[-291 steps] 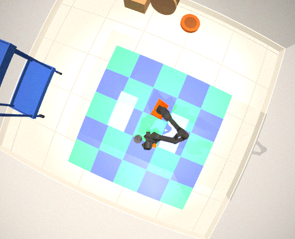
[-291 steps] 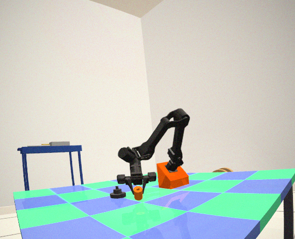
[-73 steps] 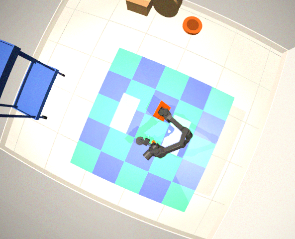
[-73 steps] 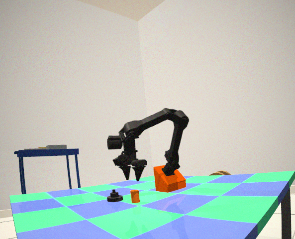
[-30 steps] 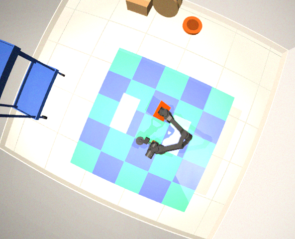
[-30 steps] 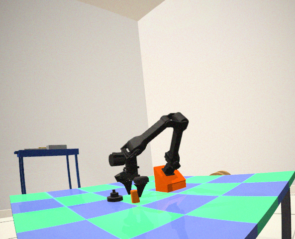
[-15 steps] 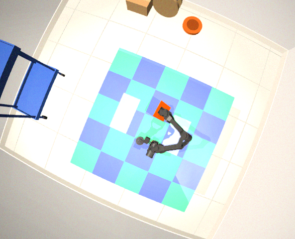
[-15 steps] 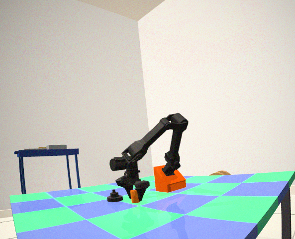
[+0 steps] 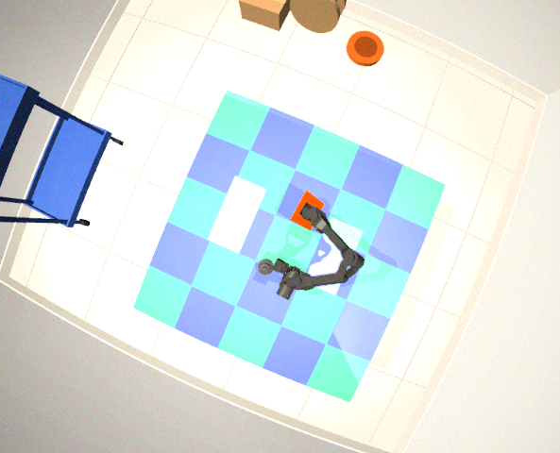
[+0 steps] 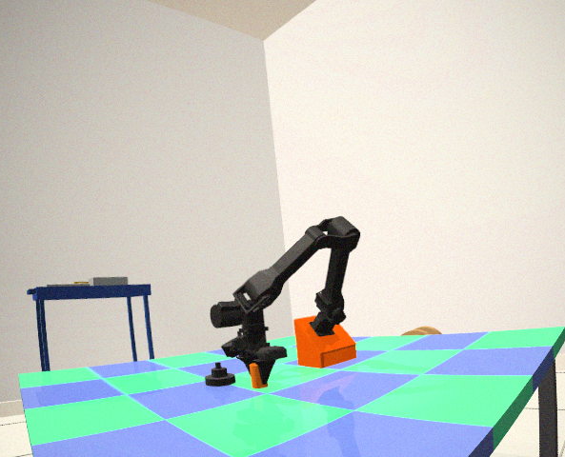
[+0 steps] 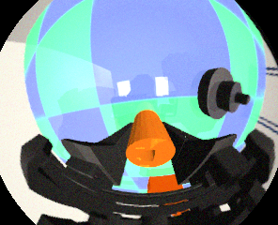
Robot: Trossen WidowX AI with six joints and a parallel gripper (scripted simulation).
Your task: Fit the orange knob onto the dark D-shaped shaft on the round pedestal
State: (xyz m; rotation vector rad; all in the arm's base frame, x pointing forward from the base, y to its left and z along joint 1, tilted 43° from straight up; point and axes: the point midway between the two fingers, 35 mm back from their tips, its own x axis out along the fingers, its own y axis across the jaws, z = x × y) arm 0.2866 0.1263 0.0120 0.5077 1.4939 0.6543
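From above, your gripper [image 9: 289,271] [image 10: 259,379] [image 11: 146,124] sits just right of the round pedestal [image 9: 265,266] [image 10: 219,380] [image 11: 207,96]. Outside, you see the orange knob [image 10: 254,375] [image 11: 148,136] right of that pedestal, off its shaft [image 10: 217,366] [image 11: 243,98]; at the wrist, your fingers clamp it.

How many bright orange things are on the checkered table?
2: the orange knob, between the gripper's fingers beside the dark pedestal, and the orange block under the arm's foot. Something small could be hidden behind the arm.

Arm [image 9: 335,241] [image 10: 292,256] bent at raised elbow; gripper [image 9: 288,271] [image 10: 259,379] [image 11: 146,124] pointing down, fingers clamped partway apart.
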